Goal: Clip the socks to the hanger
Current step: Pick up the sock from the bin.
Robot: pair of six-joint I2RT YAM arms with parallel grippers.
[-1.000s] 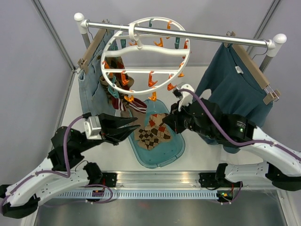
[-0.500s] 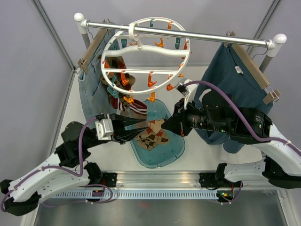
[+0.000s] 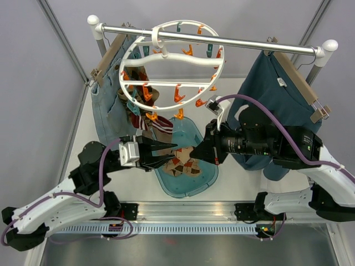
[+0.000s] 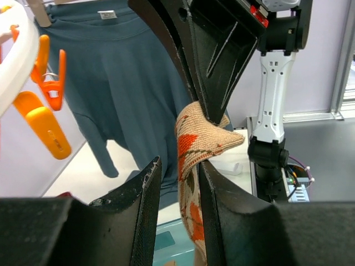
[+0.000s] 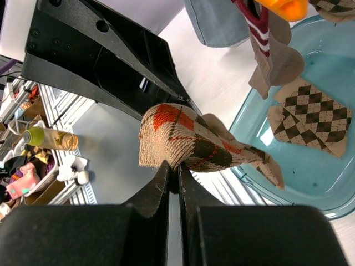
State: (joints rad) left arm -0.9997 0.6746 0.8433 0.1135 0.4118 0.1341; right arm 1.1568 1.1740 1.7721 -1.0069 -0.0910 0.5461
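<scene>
My right gripper (image 3: 192, 153) is shut on one argyle sock (image 5: 188, 139) and holds it up above the teal tray (image 3: 204, 176). In the right wrist view the closed fingertips (image 5: 173, 166) pinch a fold of the sock. My left gripper (image 4: 177, 166) is open. Its jaws stand on either side of the same sock (image 4: 195, 145), which rests against the right-hand finger (image 4: 206, 173). More socks (image 5: 313, 113) lie in the tray. Other socks (image 3: 141, 113) hang clipped to the round white hanger (image 3: 188, 57) on the rail.
Blue-grey jeans (image 3: 108, 105) hang at the rail's left and a teal sweater (image 3: 277, 94) at its right. Orange clothespins (image 4: 47, 75) hang from the ring just above my left gripper. A clipped striped-cuff sock (image 5: 269, 50) hangs over the tray.
My right gripper has lifted the sock off the tray and turned leftward. My left gripper has moved right, and its open jaws have come around the sock.
</scene>
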